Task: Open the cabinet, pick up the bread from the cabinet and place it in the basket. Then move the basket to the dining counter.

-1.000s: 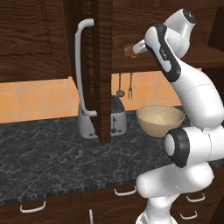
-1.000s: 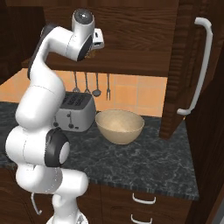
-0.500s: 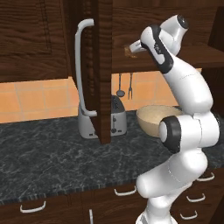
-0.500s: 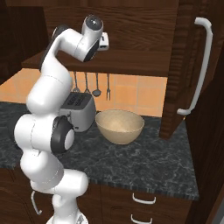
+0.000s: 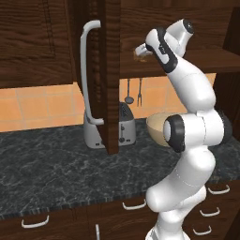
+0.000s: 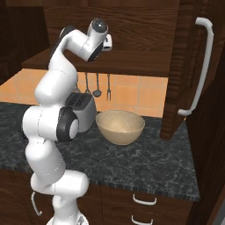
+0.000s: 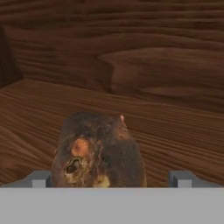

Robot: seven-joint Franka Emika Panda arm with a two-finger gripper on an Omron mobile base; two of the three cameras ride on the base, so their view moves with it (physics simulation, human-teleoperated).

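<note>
The small brown crusty bread (image 7: 98,151) sits on the dark wood-grain cabinet (image 7: 166,127) shelf at lower centre of the hand view, dead ahead between the spread, empty end effector (image 7: 109,178) tips.

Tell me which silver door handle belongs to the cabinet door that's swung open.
The long curved handle on the open door, edge-on in front of the toaster. The small handles below the worktop sit on shut drawers.
</note>
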